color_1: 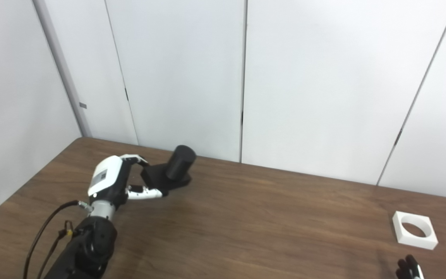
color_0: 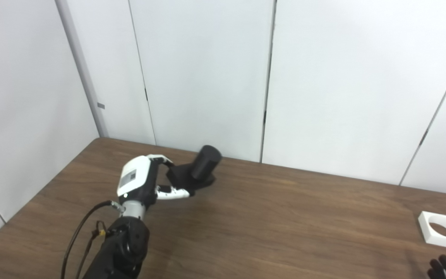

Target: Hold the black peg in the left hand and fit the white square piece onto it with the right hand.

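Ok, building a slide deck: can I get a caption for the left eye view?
Left hand grips the black peg by its base; white square piece waits on the table.

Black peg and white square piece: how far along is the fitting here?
Done: the left robot hand grips the black cylindrical peg by its base. Now: the right robot hand is just entering at the bottom edge. Left: the white square piece with a round hole lies untouched on the wooden table, unfitted.

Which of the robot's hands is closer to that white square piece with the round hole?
The right hand. Only its dark fingertips show at the bottom edge, just below the white square piece. The left hand is far across the table, gripping the black peg.
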